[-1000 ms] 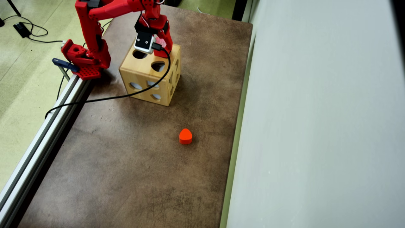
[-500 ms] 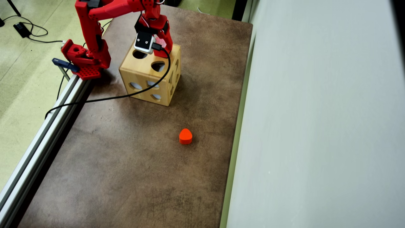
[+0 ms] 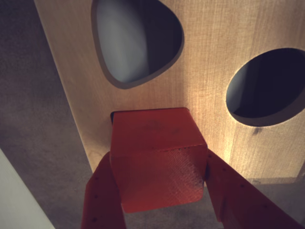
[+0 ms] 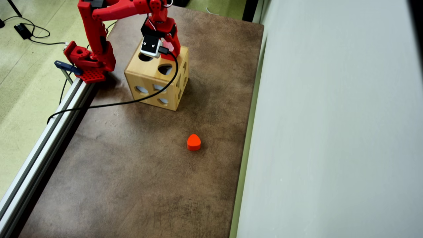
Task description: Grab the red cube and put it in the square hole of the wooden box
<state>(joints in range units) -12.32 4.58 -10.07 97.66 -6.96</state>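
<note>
The robot's red two-finger tool (image 3: 162, 191) is clamping the red wooden cube (image 3: 157, 160) between its two fingers, one pressing on each side face, so the cube's leading end is staying free to enter an opening. In the wrist view the cube is sitting directly over a dark square-cornered gap (image 3: 113, 117) in the top face of the pale wooden box with cut-out holes (image 3: 214, 57), and only a sliver of that gap is showing at the cube's far left corner; this is probably the square hole, with the cube lined up to it. Whether the cube is already entering the hole or just hovering above cannot be told. A rounded teardrop-like hole (image 3: 138, 38) and a round hole (image 3: 267, 86) are lying beyond and beside it, unused. In the overhead view the box (image 4: 155, 81) is standing near the far left corner of the brown tabletop (image 4: 132, 172), close to the arm's base, which is keeping the reach short. A separate orange-red rounded block (image 4: 193, 142) is lying well apart, toward the tabletop's right edge near the middle, not involved here.
</note>
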